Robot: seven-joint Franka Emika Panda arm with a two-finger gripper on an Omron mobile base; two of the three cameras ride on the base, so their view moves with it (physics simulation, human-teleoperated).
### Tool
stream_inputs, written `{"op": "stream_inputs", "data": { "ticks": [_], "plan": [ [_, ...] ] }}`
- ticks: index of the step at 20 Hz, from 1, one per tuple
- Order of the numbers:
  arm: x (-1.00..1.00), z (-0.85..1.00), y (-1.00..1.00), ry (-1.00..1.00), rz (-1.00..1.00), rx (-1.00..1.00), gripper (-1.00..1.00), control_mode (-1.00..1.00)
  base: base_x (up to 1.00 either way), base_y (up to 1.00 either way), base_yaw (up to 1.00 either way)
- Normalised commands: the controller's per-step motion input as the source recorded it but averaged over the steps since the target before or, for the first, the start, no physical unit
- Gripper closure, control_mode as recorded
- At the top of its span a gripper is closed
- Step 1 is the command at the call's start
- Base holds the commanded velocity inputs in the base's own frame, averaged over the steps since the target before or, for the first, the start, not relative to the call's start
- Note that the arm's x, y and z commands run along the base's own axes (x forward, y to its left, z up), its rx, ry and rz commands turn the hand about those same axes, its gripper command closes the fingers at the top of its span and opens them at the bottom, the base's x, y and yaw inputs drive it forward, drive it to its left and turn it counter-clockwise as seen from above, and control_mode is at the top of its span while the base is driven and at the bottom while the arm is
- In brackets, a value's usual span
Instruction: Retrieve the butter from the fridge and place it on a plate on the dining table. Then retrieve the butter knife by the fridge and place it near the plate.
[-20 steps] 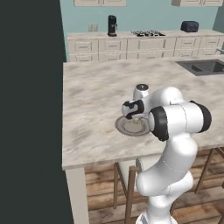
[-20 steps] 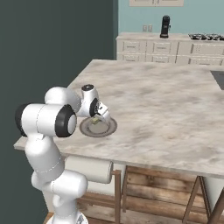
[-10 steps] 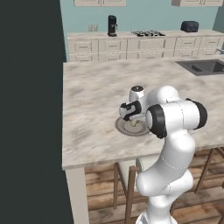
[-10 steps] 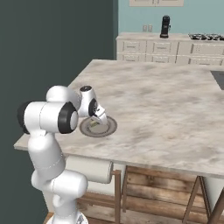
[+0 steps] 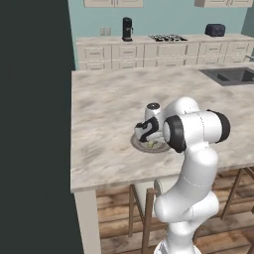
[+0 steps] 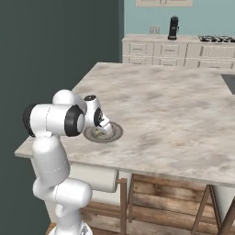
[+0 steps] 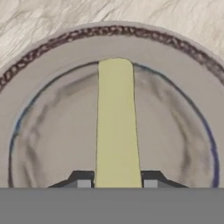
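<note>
The dining table (image 5: 109,104) stretched across both base views, its marbled top bare apart from the plate (image 5: 138,144) near the front edge and a dark sink at the far right, with the cabinet counter (image 5: 149,47) and coffee maker (image 5: 127,29) against the far wall. The arm was bent low over that plate, and the gripper (image 6: 102,130) hung just above its middle. In the hand view the plate (image 7: 52,109) spread under the camera, and the butter (image 7: 116,127) ran lengthwise across its well, pinched between the two dark fingertips (image 7: 81,178), which sat narrow against its sides. Whether the stick already rested on the plate or hovered a little above it could not be told.

By that showing, the fetching was done and the butter was at the plate but not yet let go. Still ahead, as I judged it: opening the jaws, lifting clear, then the whole second half, fetching the butter knife and laying it near the plate.
</note>
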Motion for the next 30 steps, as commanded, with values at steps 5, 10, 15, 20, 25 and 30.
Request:
{"op": "stream_inputs", "data": {
  "ticks": [5,10,15,20,25,30],
  "plan": [
    [0.01,-0.15,0.0,-0.01,-0.01,0.0,1.0,-1.0,0.0,0.0,0.0],
    [0.0,-0.02,0.0,0.0,-0.01,0.0,-1.0,-1.0,0.0,0.0,0.0],
    [0.0,0.0,0.0,0.0,-0.01,0.0,-1.0,-1.0,0.0,0.0,0.0],
    [0.0,0.0,0.0,0.0,-0.01,0.0,-1.0,-1.0,0.0,0.0,0.0],
    [0.0,0.38,0.0,0.09,-0.01,-0.01,-1.0,-1.0,0.0,0.0,0.0],
    [-0.41,0.95,-0.01,0.07,0.0,0.0,-1.0,-1.0,0.0,0.0,0.0]
  ]
}}
